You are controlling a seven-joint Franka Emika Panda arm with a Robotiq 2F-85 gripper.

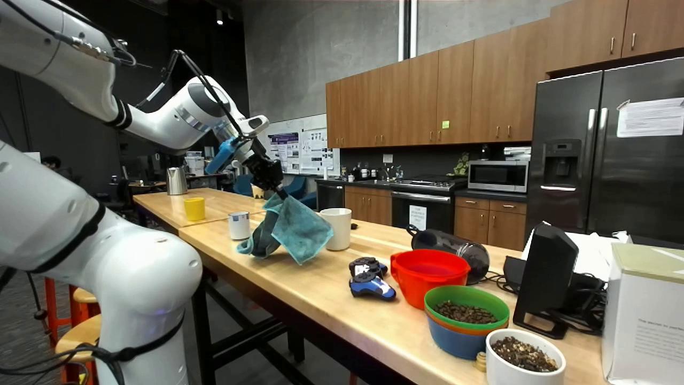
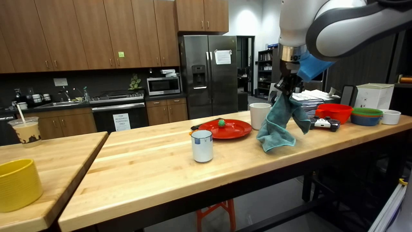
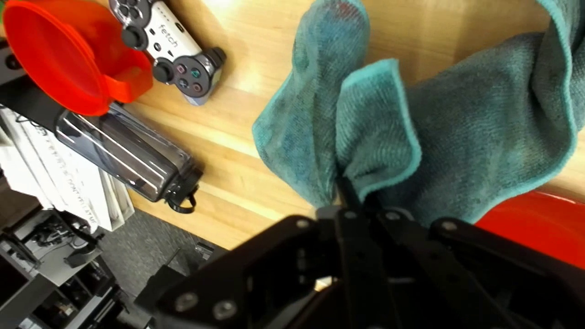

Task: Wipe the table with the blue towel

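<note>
The blue towel (image 1: 302, 230) is a teal cloth hanging in folds from my gripper (image 1: 281, 193). In an exterior view the towel (image 2: 278, 129) drapes beside a tall white cup (image 2: 259, 116). My gripper (image 2: 287, 90) points down above the table (image 2: 145, 170). In the wrist view the fingers (image 3: 354, 194) are closed together on a pinched part of the towel (image 3: 461, 132), and its folds hide the fingertips. The lower corners hang at or just above the wooden tabletop; I cannot tell whether they touch it.
A white mug (image 2: 202, 147) and red plate (image 2: 238, 133) with a green ball (image 2: 221, 122) stand near the towel. Game controllers (image 1: 371, 286), a red bowl (image 1: 430, 272), a dark bottle (image 1: 457, 248) and stacked bowls (image 1: 459, 342) lie along the table. A yellow mug (image 2: 19, 185) stands farther off.
</note>
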